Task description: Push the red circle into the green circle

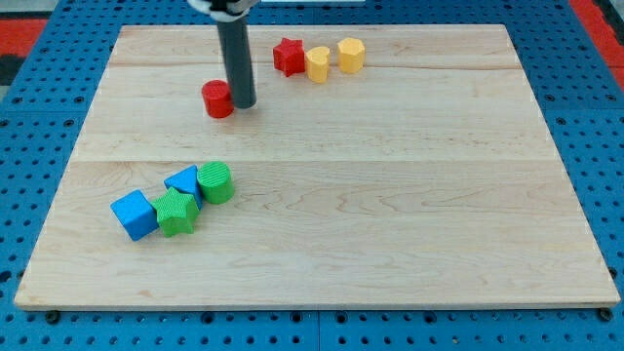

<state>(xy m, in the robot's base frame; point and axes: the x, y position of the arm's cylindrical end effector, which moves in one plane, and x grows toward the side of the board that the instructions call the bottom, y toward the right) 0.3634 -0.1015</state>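
Observation:
The red circle (217, 98) sits on the wooden board in the upper left part of the view. My tip (243, 103) stands right beside it, touching or almost touching its right side. The green circle (215, 182) lies lower down, well below the red circle, at the right end of a cluster of blocks.
A blue triangle (182, 181), a green star (176, 212) and a blue cube (135, 214) cluster left of the green circle. A red star (288, 56), a yellow heart-like block (318, 64) and a yellow hexagon (351, 55) sit near the top edge. The board (409, 195) lies on a blue pegboard.

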